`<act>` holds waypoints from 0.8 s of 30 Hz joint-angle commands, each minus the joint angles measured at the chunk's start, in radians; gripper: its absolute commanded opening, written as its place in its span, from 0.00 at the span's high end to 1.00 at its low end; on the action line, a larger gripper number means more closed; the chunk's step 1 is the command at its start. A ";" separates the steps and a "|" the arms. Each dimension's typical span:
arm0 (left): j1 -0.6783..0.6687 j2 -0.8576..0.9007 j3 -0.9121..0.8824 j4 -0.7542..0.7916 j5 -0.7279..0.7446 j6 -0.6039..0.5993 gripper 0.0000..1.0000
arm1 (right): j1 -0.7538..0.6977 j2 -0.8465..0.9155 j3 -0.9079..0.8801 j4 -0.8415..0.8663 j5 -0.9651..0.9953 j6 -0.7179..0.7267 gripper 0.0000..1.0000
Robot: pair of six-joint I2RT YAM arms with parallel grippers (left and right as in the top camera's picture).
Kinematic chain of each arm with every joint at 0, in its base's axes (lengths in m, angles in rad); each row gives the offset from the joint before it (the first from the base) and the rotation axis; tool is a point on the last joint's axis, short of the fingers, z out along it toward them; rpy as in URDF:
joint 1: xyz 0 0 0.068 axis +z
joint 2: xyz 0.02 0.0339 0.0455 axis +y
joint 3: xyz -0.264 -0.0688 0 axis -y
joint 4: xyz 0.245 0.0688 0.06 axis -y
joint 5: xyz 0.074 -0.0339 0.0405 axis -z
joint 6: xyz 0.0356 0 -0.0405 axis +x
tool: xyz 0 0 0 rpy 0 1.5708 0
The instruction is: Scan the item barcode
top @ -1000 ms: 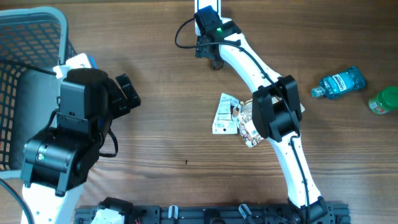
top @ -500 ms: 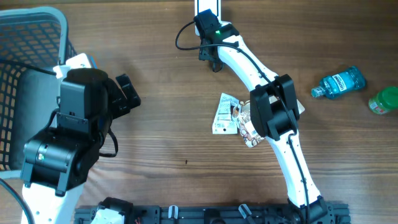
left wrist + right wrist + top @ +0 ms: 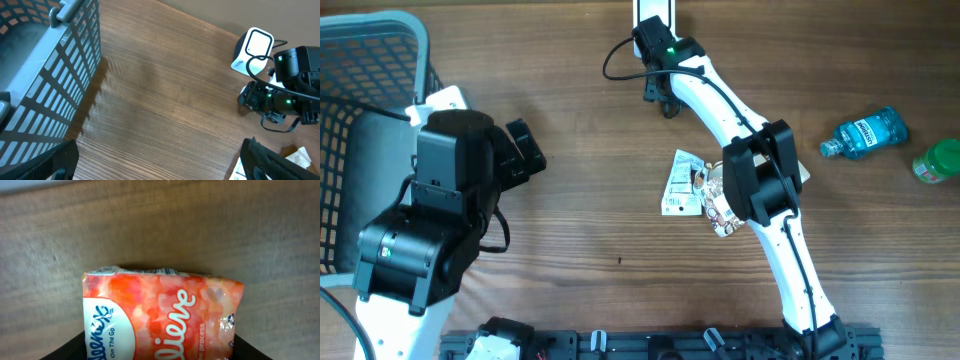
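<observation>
Overhead view: my right claw (image 3: 748, 190) hung near table ctr, directly over the tissue pack (image 3: 684, 186). The pack lay on the wood table (image 3: 600, 230) & poked out on the basket side of the claw. Fingertips were hidden from up there, so the grip didn't show. My left claw (image 3: 527, 150) sat well off to the other side, near the grey basket (image 3: 380, 40), w/ nothing in it. The white scanner (image 3: 653, 12) stood at the far edge, top ctr, apart from the pack. A blue bottle (image 3: 865, 132) lay on its side far out past my right arm, w/ a green container (image 3: 940, 160) near it at the frame edge.

Left wrist view: the left claw (image 3: 159, 160) had its fingers spread wide at the bottom corners, only bare wood btwn them. The basket wall (image 3: 60, 75) ran down one side. The scanner (image 3: 255, 46) was at upper right, w/ a black joint of my right arm (image 3: 280, 97), green light on, just below it.

Right wrist view: the pack filled the lower middle of the frame, w/ an orange-pink wrapper, a white oval & "On The Go" legible. It lay on the wood btwn the right claw (image 3: 160, 352) fingers (image 3: 72, 354), which showed as dark slivers at both bottom corners, right against the pack's sides. Clamped or merely alongside, I couldn't tell.
</observation>
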 commanded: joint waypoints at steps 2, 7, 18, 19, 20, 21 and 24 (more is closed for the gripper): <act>0.006 0.000 0.008 0.003 -0.016 0.019 0.00 | 0.003 -0.078 0.006 -0.056 -0.190 0.017 0.33; 0.006 0.000 0.008 0.002 -0.016 0.019 0.00 | -0.001 -0.126 0.008 -0.059 -0.360 0.111 0.32; 0.006 0.000 0.008 0.002 -0.016 0.019 0.00 | -0.091 -0.128 0.026 0.177 -0.651 0.431 0.36; 0.006 0.000 0.008 0.002 -0.016 0.019 0.00 | -0.097 -0.128 0.026 0.208 -0.657 0.463 0.36; 0.006 0.000 0.008 0.002 -0.016 0.019 0.00 | -0.101 -0.128 0.026 0.248 -0.655 0.506 0.35; 0.006 0.000 0.008 0.003 -0.016 0.019 0.00 | -0.103 -0.128 0.026 0.272 -0.653 0.531 0.34; 0.006 0.000 0.008 0.002 -0.016 0.019 0.00 | -0.104 -0.127 0.026 0.369 -0.653 0.637 0.33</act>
